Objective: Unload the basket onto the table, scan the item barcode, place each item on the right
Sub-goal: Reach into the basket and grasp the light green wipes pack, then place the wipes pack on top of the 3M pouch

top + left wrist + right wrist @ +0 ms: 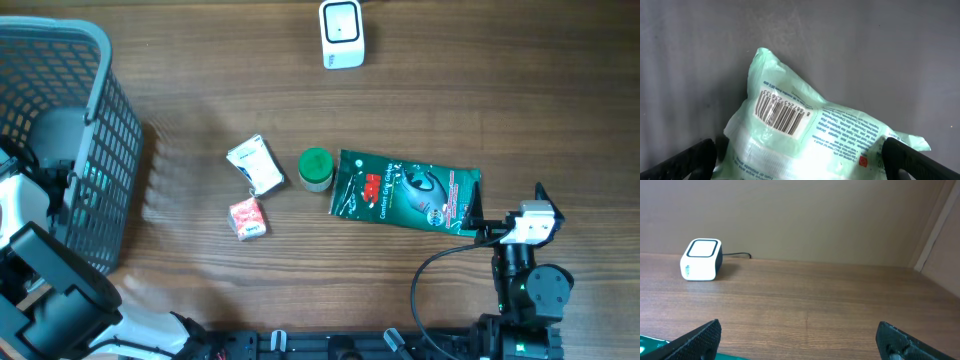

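Note:
A pale green wipes packet (805,135) lies on a grey surface in the left wrist view, its barcode label (781,110) facing up. My left gripper (800,162) stands open over it, one finger on each side of the packet and not pinching it. The white barcode scanner (342,33) sits at the table's far edge, and in the right wrist view the scanner (701,260) shows far off to the left. My right gripper (510,210) is open with nothing between its fingers, just past the right end of a dark green pouch (405,190).
A grey mesh basket (100,150) fills the left side, with the left arm reaching into it. On the wooden table lie a small white packet (255,165), a red-and-white packet (247,217) and a green-lidded jar (316,170). A wall backs the table.

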